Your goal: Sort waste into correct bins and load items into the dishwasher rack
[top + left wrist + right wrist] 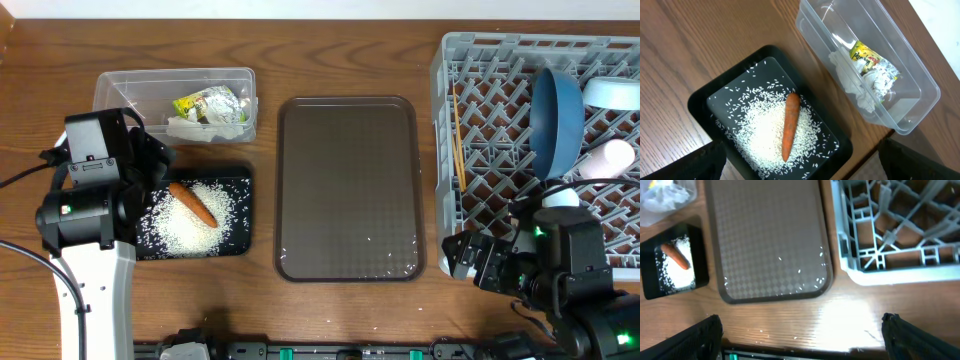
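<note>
The black tray holds white rice and an orange carrot; both also show in the left wrist view, the carrot on the rice. The clear tub holds the yellow-green wrapper and white tissue. The grey rack holds the dark-blue bowl, a light-blue bowl, a white cup and chopsticks. My left gripper is open and empty above the black tray. My right gripper is open and empty over the table's front edge.
A brown serving tray lies between the bins and the rack, with a few rice grains at its near end. The rack's near corner stands just right of it.
</note>
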{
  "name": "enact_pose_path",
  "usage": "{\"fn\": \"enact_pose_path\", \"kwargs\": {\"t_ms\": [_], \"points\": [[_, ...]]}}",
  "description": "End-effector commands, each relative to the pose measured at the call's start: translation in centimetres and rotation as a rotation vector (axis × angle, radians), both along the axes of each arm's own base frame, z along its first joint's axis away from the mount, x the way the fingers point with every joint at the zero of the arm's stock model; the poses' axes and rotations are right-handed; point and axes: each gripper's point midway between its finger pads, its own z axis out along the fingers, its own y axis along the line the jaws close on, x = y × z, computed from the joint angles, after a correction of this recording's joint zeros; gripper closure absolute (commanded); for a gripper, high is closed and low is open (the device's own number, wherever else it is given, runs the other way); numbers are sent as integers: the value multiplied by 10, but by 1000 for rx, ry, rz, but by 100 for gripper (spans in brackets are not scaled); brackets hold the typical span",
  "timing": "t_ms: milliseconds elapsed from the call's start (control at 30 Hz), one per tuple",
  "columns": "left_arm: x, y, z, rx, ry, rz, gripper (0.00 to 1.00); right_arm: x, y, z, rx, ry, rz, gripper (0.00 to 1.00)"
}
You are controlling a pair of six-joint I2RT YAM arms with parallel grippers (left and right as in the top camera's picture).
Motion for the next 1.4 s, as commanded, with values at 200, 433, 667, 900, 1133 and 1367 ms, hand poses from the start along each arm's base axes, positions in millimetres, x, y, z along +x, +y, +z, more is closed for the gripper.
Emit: {"fn": "enact_pose_path", "kwargs": {"t_ms": [200,433,667,900,1133,1367], "points": [[-1,2,0,1,1,9,1,17,-12,3,-109,-98,12,1],[-1,2,0,1,1,9,1,57,20,15,-124,-503,258,1],[-1,2,0,1,1,9,1,71,31,-4,-61,-865,270,1],[-1,2,0,1,1,9,1,72,20,-19,-53,-1134,201,1],[-1,2,0,1,1,9,1,71,5,-20,-123,-1177,156,1],[-1,2,0,1,1,9,1,75,-17,-31,-208,-1134,99,1]]}}
